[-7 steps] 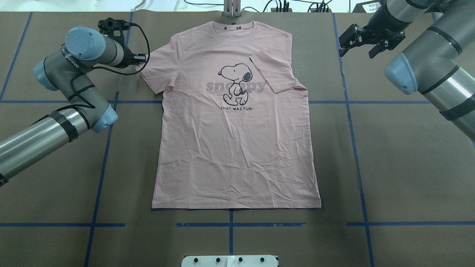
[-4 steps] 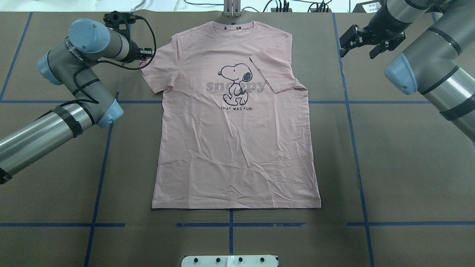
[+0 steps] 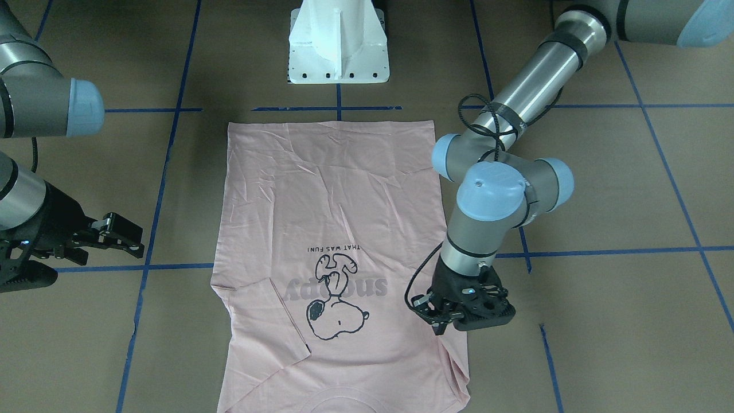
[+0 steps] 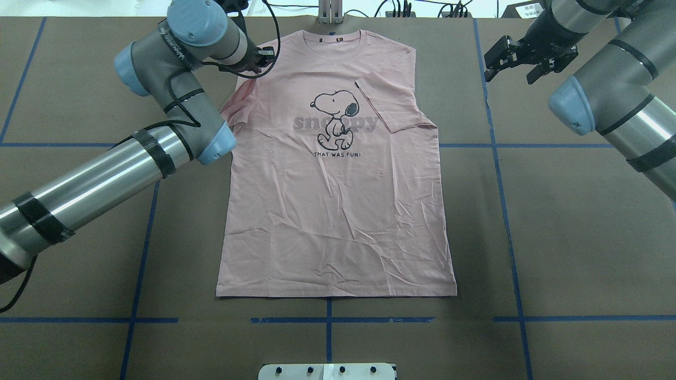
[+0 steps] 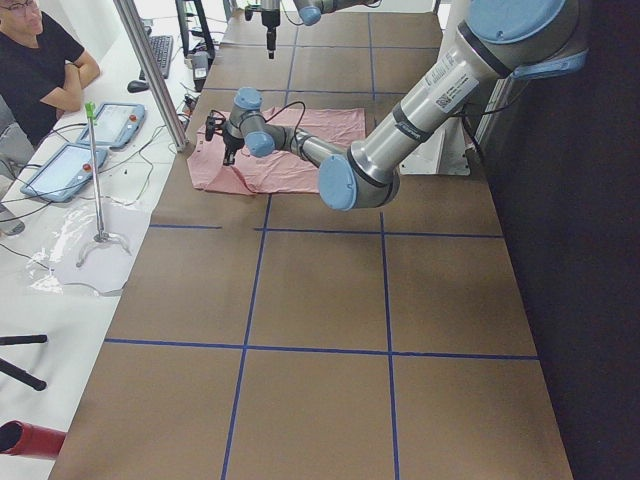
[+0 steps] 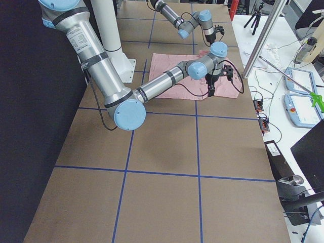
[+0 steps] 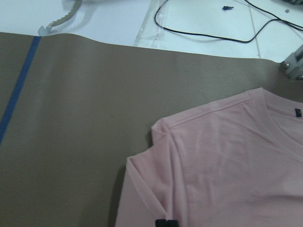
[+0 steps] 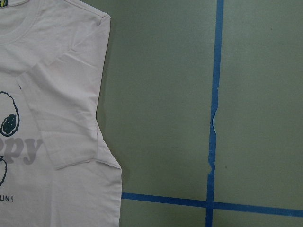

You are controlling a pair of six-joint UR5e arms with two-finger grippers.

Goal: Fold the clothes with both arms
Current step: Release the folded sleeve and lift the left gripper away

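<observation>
Pink T-shirt (image 4: 338, 211) lies flat and print-up mid-tabletop (image 4: 581, 237), collar away from the robot. The left arm (image 4: 105, 179) has its jaws pinched shut on the left sleeve (image 4: 235, 108), apparently to fold it inward like the right sleeve (image 4: 393, 105), which already lies across the chest. The right arm (image 4: 607, 89) holds its jaws spread and empty off the cloth near the shoulder, with open tabletop along both side hems.
</observation>
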